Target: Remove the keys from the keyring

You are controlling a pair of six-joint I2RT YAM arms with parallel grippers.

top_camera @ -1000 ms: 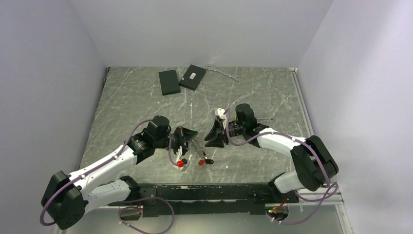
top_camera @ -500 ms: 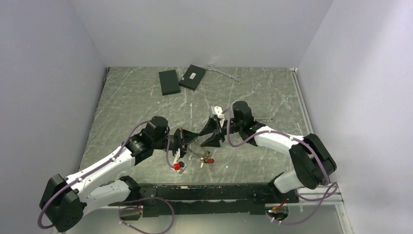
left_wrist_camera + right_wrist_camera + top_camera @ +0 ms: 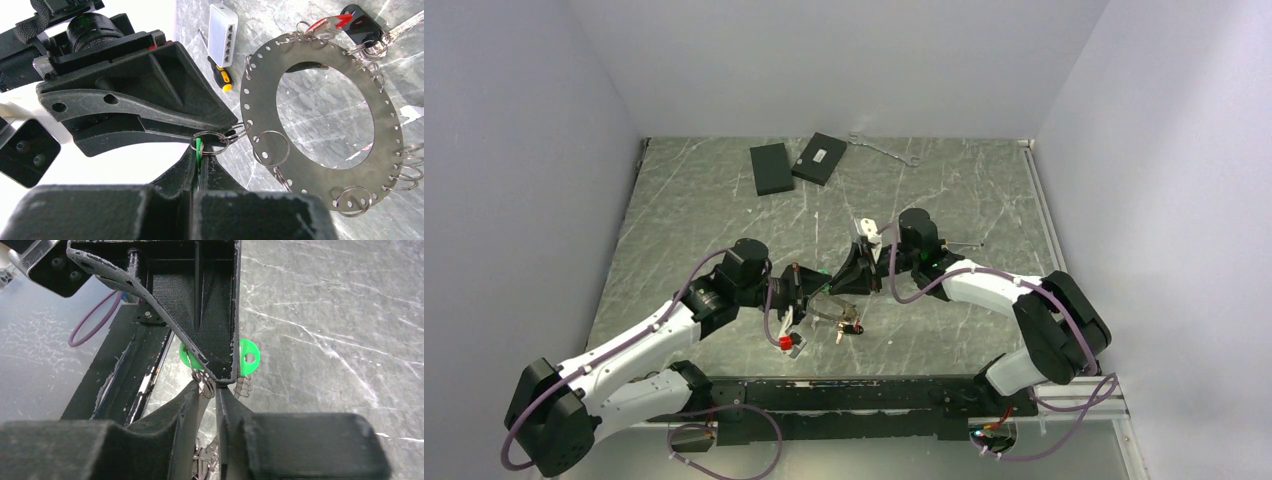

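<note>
My left gripper [image 3: 200, 156] is shut on a green key [image 3: 198, 148], held edge-on between its pads. A small split ring [image 3: 209, 142] links that key to the keyring [image 3: 260, 100], a flat grey disc with a wide hole that hangs beside the jaws. A red key [image 3: 327, 22] and a black key [image 3: 362, 27] hang on its far edge. My right gripper [image 3: 215, 390] meets the left gripper [image 3: 814, 286] tip to tip and is closing on the split ring [image 3: 205, 385]. The green key's head [image 3: 246, 357] shows behind the left finger. In the top view the right gripper [image 3: 838, 280] is just above the keyring [image 3: 829, 308].
Two flat black boxes [image 3: 771, 167] [image 3: 818, 158] and a thin silver wrench [image 3: 884, 151] lie at the back of the marble table [image 3: 984, 190]. A yellow-and-black screwdriver [image 3: 222, 78] lies behind the right gripper. The black base rail [image 3: 854, 392] runs along the near edge.
My right gripper moved left to the left gripper's tip, and its jaws are closing from open. My left gripper, with the key and ring, stayed almost in place.
</note>
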